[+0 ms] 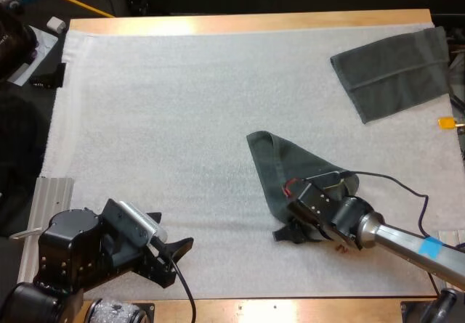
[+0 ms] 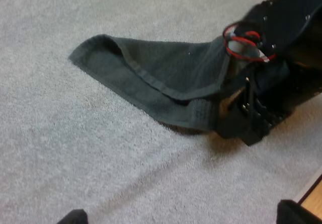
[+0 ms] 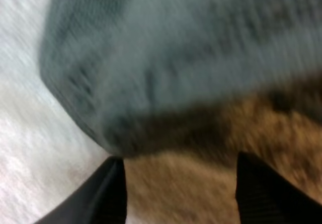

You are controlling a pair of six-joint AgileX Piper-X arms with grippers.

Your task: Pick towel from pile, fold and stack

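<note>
Lying partly folded, towel (image 1: pixel 276 167) sits just ahead of right gripper (image 1: pixel 289 234)

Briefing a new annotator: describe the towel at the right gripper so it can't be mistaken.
On the white mat, look right of centre toward the near edge, where the right gripper sits. The towel there is folded over into a rough triangle; the other towel lies flat at the far right corner.
</note>
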